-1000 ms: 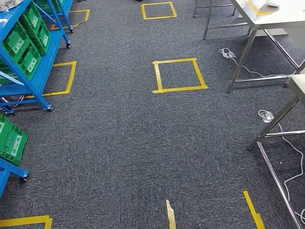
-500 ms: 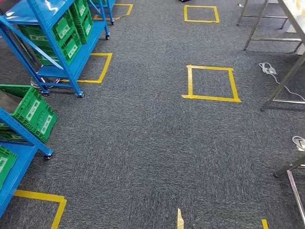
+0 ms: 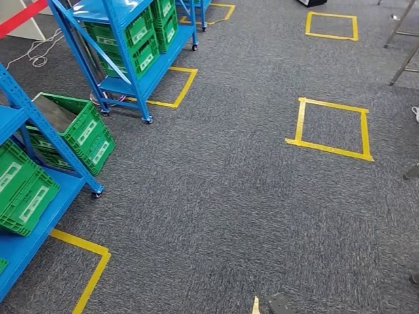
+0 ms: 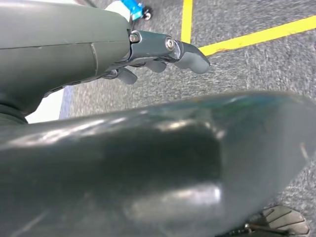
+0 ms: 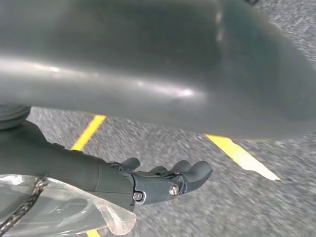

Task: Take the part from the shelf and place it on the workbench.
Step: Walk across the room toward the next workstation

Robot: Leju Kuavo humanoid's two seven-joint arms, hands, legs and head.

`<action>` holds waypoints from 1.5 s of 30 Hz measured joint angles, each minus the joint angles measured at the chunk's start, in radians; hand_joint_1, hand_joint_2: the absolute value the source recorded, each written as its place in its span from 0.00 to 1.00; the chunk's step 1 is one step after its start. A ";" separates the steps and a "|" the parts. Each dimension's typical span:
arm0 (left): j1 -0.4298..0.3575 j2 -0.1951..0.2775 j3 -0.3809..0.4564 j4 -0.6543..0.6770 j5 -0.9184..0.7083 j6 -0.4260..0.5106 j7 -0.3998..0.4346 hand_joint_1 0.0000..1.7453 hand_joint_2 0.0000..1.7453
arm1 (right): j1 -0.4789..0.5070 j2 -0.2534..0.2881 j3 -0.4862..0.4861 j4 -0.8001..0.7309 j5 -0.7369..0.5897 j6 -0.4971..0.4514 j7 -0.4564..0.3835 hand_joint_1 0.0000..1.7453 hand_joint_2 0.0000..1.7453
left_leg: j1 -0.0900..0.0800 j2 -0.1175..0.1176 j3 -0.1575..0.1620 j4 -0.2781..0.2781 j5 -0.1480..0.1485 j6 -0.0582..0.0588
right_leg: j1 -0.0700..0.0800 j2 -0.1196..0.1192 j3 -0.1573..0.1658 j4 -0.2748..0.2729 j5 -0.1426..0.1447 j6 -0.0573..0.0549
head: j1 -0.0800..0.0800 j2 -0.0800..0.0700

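the left hand (image 4: 164, 52) hangs above the carpet (image 3: 222, 196), its dark fingers (image 4: 192, 57) stretched nearly straight and loosely apart with nothing between them. the right hand (image 5: 164, 182) hangs the same way on the other side, fingers (image 5: 197, 173) extended, a little spread, and empty; a clear plastic sleeve (image 5: 74, 207) with a braided cord lies along its wrist. the part to be fetched cannot be made out; it may sit inside one of the bins, whose contents are mostly hidden. from the head view, three blue wheeled shelf racks stand on the left. the near shelf (image 3: 25, 131) is cut off by the left edge and carries green bins (image 3: 74, 131); an open one showing a dark grey interior stands in a stack on the floor between the near and middle racks. the middle shelf (image 3: 124, 46) holds several more green bins (image 3: 143, 39) stacked close, too crowded to count surely. the floor is dark grey speckled carpet marked with yellow tape: two full squares (image 3: 332, 127) on the right side, one beyond the other, and three partial outlines beside the racks. a red strip (image 3: 19, 16) crosses the upper left corner near a pale loose cable (image 3: 39, 52). metal legs (image 3: 402, 46) of a workbench enter at the right edge, cut off, its tabletop out of frame.
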State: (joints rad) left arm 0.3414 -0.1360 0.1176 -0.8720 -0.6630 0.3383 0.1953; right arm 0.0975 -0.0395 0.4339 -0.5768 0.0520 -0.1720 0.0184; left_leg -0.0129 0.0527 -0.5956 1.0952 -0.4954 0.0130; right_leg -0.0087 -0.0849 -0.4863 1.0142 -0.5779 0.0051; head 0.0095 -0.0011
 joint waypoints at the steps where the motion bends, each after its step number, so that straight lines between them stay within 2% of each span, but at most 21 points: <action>1: -0.004 -0.002 0.007 0.001 -0.001 0.000 -0.003 0.00 0.00 | 0.000 0.000 0.000 -0.002 0.000 -0.001 0.001 0.00 0.00 | -0.006 0.017 0.016 -0.033 0.004 0.006 | 0.002 -0.011 0.002 0.000 -0.004 0.004 | 0.001 0.000; 3: -0.011 -0.006 0.020 0.007 -0.001 0.003 -0.024 0.00 0.00 | -0.002 -0.001 0.002 -0.006 -0.002 -0.005 0.009 0.00 0.00 | -0.014 0.015 0.021 -0.052 -0.003 0.014 | 0.004 -0.034 0.009 -0.005 -0.009 0.011 | 0.001 0.000; 5: -0.029 -0.011 0.039 0.040 0.004 0.019 -0.079 0.00 0.50 | 0.000 -0.007 0.003 -0.020 -0.010 -0.018 0.022 0.00 0.00 | -0.008 -0.008 0.027 -0.067 0.005 0.023 | 0.001 -0.020 0.015 0.001 -0.021 0.018 | 0.003 0.000; 7: -0.078 -0.013 0.057 0.115 0.021 0.053 -0.164 0.00 1.00 | 0.011 -0.019 0.003 -0.045 -0.030 -0.037 0.037 0.00 0.00 | 0.000 -0.035 0.033 -0.082 0.014 0.033 | -0.003 0.041 -0.017 0.076 -0.066 0.023 | 0.007 0.000; 9: -0.141 -0.012 0.069 0.214 0.047 0.091 -0.252 0.00 1.00 | 0.032 -0.034 0.002 -0.074 -0.058 -0.054 0.053 0.00 0.00 | 0.002 -0.067 0.032 -0.083 0.016 0.037 | -0.004 0.079 -0.093 0.210 -0.118 0.027 | 0.010 0.000; 11: -0.189 -0.011 0.077 0.311 0.069 0.114 -0.315 0.00 1.00 | 0.052 -0.052 -0.001 -0.103 -0.076 -0.070 0.065 0.00 0.00 | 0.004 -0.096 0.034 -0.082 0.014 0.036 | -0.004 0.084 -0.145 0.271 -0.112 0.031 | 0.011 0.000; 13: -0.222 -0.012 0.082 0.395 0.078 0.124 -0.345 0.00 1.00 | 0.071 -0.070 -0.005 -0.137 -0.085 -0.088 0.070 0.00 0.00 | 0.007 -0.121 0.040 -0.080 0.010 0.030 | -0.007 0.093 -0.129 0.186 -0.033 0.036 | 0.010 0.000; 15: -0.248 -0.014 0.084 0.462 0.074 0.134 -0.354 0.00 1.00 | 0.090 -0.083 -0.009 -0.173 -0.092 -0.101 0.076 0.00 0.00 | 0.007 -0.144 0.040 -0.071 0.002 0.019 | -0.016 0.140 -0.084 0.066 0.032 0.040 | 0.012 0.000; 17: -0.267 -0.016 0.084 0.511 0.066 0.143 -0.357 0.00 1.00 | 0.108 -0.090 -0.011 -0.202 -0.096 -0.103 0.090 0.00 0.00 | 0.007 -0.165 0.031 -0.064 0.000 0.007 | -0.020 0.170 -0.064 0.022 0.043 0.034 | 0.014 0.000; 19: -0.277 -0.014 0.084 0.547 0.063 0.149 -0.358 0.00 1.00 | 0.120 -0.095 -0.011 -0.222 -0.098 -0.102 0.102 0.00 0.00 | 0.009 -0.180 0.026 -0.061 0.001 -0.002 | -0.018 0.150 -0.060 0.018 0.045 0.020 | 0.015 0.000; 23: -0.296 -0.009 0.082 0.589 0.062 0.154 -0.358 0.00 1.00 | 0.134 -0.100 -0.012 -0.246 -0.097 -0.103 0.107 0.00 0.00 | 0.008 -0.088 -0.042 0.083 -0.083 -0.020 | -0.017 0.098 -0.054 0.013 0.044 -0.004 | 0.002 0.000; 26: -0.307 -0.008 0.082 0.605 0.062 0.154 -0.358 0.00 1.00 | 0.142 -0.105 -0.012 -0.251 -0.098 -0.103 0.108 0.00 0.00 | 0.011 -0.060 -0.112 0.225 -0.125 -0.023 | -0.010 0.050 -0.051 0.013 0.038 -0.010 | 0.000 0.000; 28: -0.310 -0.008 0.082 0.611 0.063 0.155 -0.359 0.00 1.00 | 0.143 -0.106 -0.012 -0.256 -0.098 -0.103 0.108 0.00 0.00 | 0.008 -0.049 -0.071 0.146 -0.065 -0.014 | -0.007 0.025 -0.044 0.013 0.032 -0.010 | 0.000 0.000; 30: -0.313 -0.007 0.082 0.616 0.071 0.156 -0.359 0.00 1.00 | 0.142 -0.106 -0.013 -0.260 -0.103 -0.106 0.107 0.00 0.00 | -0.003 -0.004 -0.001 0.011 -0.012 0.004 | -0.002 0.004 -0.034 0.012 0.024 -0.005 | 0.000 0.000; 32: -0.315 -0.008 0.083 0.618 0.085 0.160 -0.357 0.00 1.00 | 0.143 -0.105 -0.017 -0.261 -0.123 -0.117 0.094 0.00 0.00 | -0.014 0.027 0.029 -0.052 -0.005 0.018 | 0.001 -0.019 -0.029 0.010 0.018 0.003 | -0.001 0.000; 34: -0.313 -0.012 0.083 0.618 0.092 0.169 -0.347 0.00 1.00 | 0.138 -0.098 -0.041 -0.261 -0.162 -0.136 0.064 0.00 0.00 | -0.015 0.008 0.031 -0.064 -0.003 0.024 | 0.002 -0.043 -0.021 0.005 0.016 0.012 | -0.002 0.000; 37: -0.307 -0.016 0.083 0.614 0.093 0.185 -0.330 0.00 1.00 | 0.114 -0.080 -0.106 -0.250 -0.186 -0.138 0.031 0.00 0.00 | -0.003 -0.025 0.046 -0.091 0.011 0.034 | -0.001 0.014 -0.043 0.065 -0.025 0.025 | 0.004 0.000; 40: -0.306 -0.019 0.083 0.599 0.108 0.189 -0.334 0.00 1.00 | 0.098 -0.068 -0.155 -0.220 -0.166 -0.117 0.021 0.00 0.00 | 0.000 -0.065 0.047 -0.094 0.013 0.037 | -0.005 0.079 -0.145 0.251 -0.090 0.034 | 0.010 0.000; 42: -0.303 -0.018 0.083 0.588 0.118 0.182 -0.330 0.00 1.00 | 0.094 -0.060 -0.177 -0.204 -0.154 -0.102 0.018 0.00 0.00 | 0.002 -0.095 0.050 -0.093 0.012 0.035 | -0.008 0.084 -0.168 0.264 -0.059 0.039 | 0.011 0.000; 44: -0.297 -0.017 0.083 0.576 0.129 0.167 -0.312 0.00 1.00 | 0.084 -0.051 -0.190 -0.188 -0.139 -0.082 0.014 0.00 0.00 | 0.005 -0.121 0.054 -0.088 0.007 0.028 | -0.016 0.109 -0.126 0.147 0.018 0.045 | 0.011 0.000; 45: -0.293 -0.016 0.083 0.568 0.136 0.160 -0.300 0.00 0.75 | 0.077 -0.046 -0.193 -0.177 -0.133 -0.072 0.011 0.00 0.00 | 0.005 -0.134 0.052 -0.081 0.003 0.022 | -0.020 0.133 -0.098 0.081 0.044 0.047 | 0.012 0.000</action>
State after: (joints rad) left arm 0.0482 -0.1522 0.2010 -0.3035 -0.5270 0.4979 -0.1049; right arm 0.1744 -0.0855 0.2409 -0.7540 -0.0807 -0.2438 0.0297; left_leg -0.0077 -0.0815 -0.5436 1.0141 -0.4929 0.0345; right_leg -0.0288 0.0478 -0.5845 1.0955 -0.5343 0.0522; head 0.0212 -0.0015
